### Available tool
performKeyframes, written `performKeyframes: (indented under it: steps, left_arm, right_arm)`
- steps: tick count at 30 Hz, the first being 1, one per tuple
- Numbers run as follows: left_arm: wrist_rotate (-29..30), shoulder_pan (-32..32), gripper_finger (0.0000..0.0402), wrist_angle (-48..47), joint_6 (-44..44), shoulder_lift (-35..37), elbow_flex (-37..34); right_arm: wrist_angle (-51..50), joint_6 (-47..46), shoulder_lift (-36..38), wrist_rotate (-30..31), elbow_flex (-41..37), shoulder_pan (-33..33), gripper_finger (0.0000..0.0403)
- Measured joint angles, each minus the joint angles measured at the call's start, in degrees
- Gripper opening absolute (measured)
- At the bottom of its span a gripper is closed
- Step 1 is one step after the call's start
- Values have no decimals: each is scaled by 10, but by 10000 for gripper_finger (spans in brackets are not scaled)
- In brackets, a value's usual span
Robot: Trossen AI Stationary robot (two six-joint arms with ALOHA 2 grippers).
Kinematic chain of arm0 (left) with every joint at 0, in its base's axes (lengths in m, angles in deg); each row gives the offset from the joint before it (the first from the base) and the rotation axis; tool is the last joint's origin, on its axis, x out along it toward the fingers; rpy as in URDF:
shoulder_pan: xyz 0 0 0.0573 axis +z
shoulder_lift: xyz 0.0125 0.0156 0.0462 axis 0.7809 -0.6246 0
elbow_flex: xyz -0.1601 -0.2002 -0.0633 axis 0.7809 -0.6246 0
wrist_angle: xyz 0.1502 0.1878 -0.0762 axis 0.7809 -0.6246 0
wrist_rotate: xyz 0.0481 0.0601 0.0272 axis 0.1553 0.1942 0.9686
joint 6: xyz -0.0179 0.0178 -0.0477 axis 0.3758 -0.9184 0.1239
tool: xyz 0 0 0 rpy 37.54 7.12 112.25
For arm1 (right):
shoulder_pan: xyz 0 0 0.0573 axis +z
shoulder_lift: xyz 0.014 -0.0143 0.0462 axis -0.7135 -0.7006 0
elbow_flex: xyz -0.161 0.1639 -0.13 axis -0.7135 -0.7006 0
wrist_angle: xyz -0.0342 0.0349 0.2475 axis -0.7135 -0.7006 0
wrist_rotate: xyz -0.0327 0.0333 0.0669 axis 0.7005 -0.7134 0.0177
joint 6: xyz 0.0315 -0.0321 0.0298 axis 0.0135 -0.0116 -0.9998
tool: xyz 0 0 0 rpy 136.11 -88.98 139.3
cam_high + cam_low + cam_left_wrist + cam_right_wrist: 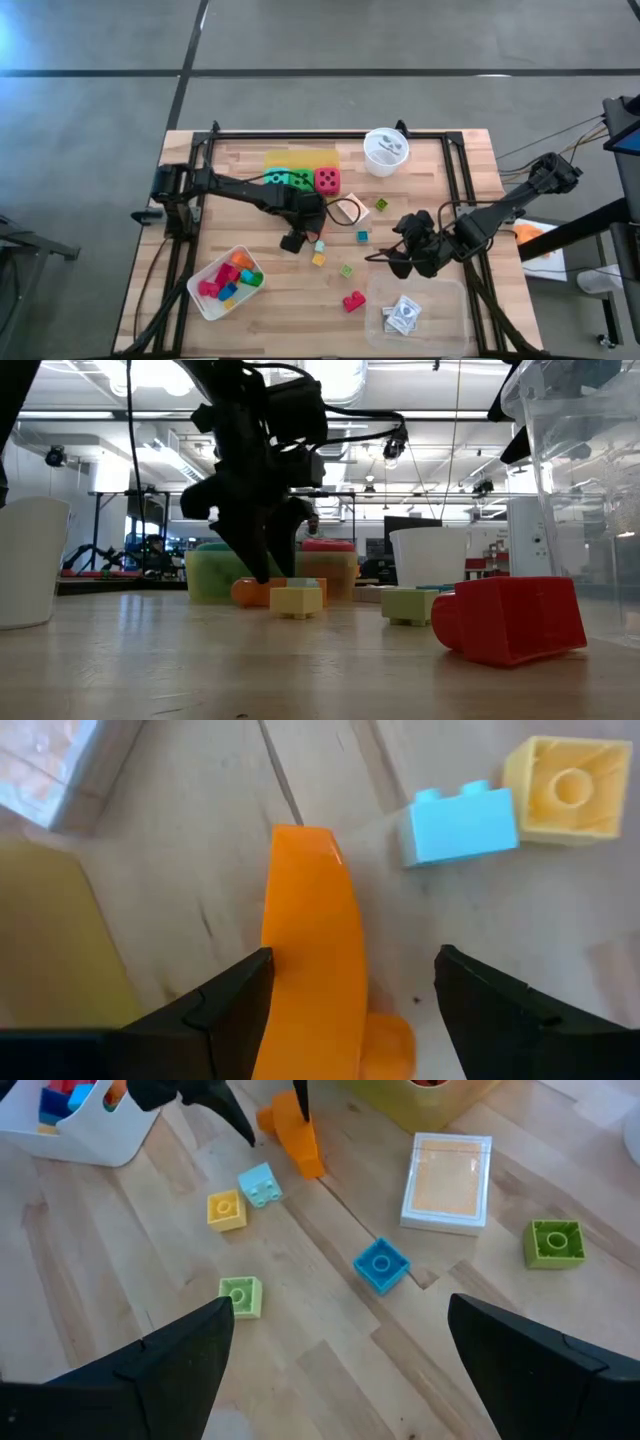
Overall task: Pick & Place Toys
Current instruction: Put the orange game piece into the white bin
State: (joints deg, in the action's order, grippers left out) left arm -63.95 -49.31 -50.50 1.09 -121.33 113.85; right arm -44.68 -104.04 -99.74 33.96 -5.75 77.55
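Left tool is down at mid tabletop, fingers partly open w/ an orange block between them; the block touches one finger, the other stands clear, so not gripped. A light blue block and a yellow block lie just beside it. Right tool hovers wide open, holding nothing, above a blue block and a green block. A red block lies near the clear tray.
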Motion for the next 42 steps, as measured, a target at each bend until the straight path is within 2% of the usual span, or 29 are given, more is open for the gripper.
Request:
performKeyframes:
  steps: [6,24,39,42]
  left_arm:
    - [27,-1,262,22,-20,-11,-4]
    - [42,-1,262,5,-29,-33,-10]
    - [67,-2,261,-68,76,-31,-9]
    - [65,-2,247,-75,96,-31,-9]
  right_arm:
    - [1,2,0,1,0,0,363]
    - [12,17,0,4,0,0,363]
    - [14,19,0,5,0,0,363]
    - [14,19,0,5,0,0,363]
